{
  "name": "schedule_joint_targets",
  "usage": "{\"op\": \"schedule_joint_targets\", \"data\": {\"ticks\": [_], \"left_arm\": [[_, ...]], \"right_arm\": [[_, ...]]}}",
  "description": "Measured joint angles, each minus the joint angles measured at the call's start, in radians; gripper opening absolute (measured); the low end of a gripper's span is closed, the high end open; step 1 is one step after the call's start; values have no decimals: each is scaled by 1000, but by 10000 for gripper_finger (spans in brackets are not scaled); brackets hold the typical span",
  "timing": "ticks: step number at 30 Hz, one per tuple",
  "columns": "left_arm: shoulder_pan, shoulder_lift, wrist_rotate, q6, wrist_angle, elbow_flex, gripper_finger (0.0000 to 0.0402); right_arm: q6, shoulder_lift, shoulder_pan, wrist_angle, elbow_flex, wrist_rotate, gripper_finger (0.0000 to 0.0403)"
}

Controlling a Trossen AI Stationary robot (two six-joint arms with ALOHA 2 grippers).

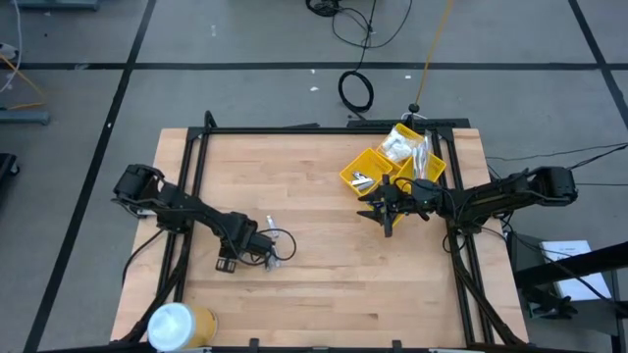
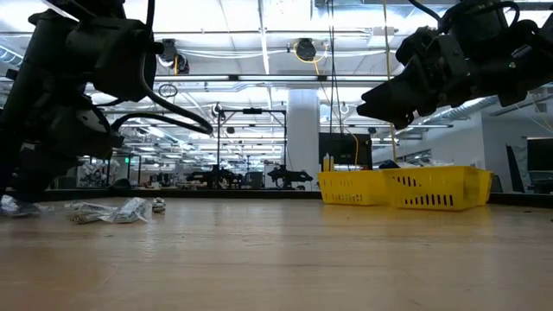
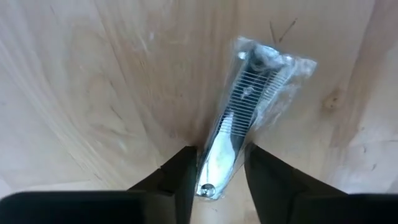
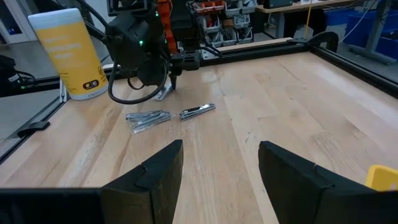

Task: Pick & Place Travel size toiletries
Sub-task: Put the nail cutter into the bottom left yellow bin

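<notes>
The left end effector (image 3: pixel 216 177) pinched a wrapped nail clipper (image 3: pixel 249 106) against the surface (image 1: pixel 324 284) for lifting, while the right end effector (image 4: pixel 219 165) waited open beside the yellow bin (image 1: pixel 368 157).

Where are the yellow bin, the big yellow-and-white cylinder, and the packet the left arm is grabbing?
yellow bin (image 1: pixel 365 163): high view, its near-left wall.
yellow-and-white cylinder (image 4: pixel 65 53): right wrist view, its yellow side.
packet (image 3: pixel 249 99): left wrist view, its ridged middle.

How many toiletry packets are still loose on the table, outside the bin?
3: one packet between the left gripper's fingers, a second packet and a third packet lying just beyond it. More may be hidden under that arm.
</notes>
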Motion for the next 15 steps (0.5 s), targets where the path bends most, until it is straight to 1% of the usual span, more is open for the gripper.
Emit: {"op": "schedule_joint_targets", "data": {"ticks": [3, 8, 12, 15], "left_arm": [[1, 0, 11, -15, 14, 0, 103], [1, -2, 15, -29, 20, 0, 36], [1, -2, 16, -88, 19, 3, 35], [0, 2, 14, -144, 14, 27, 35]], "right_arm": [[0, 0, 0, 0, 0, 0, 196], [3, 0, 0, 0, 0, 0, 196], [3, 0, 0, 0, 0, 0, 196], [4, 0, 0, 0, 0, 0, 196]]}}
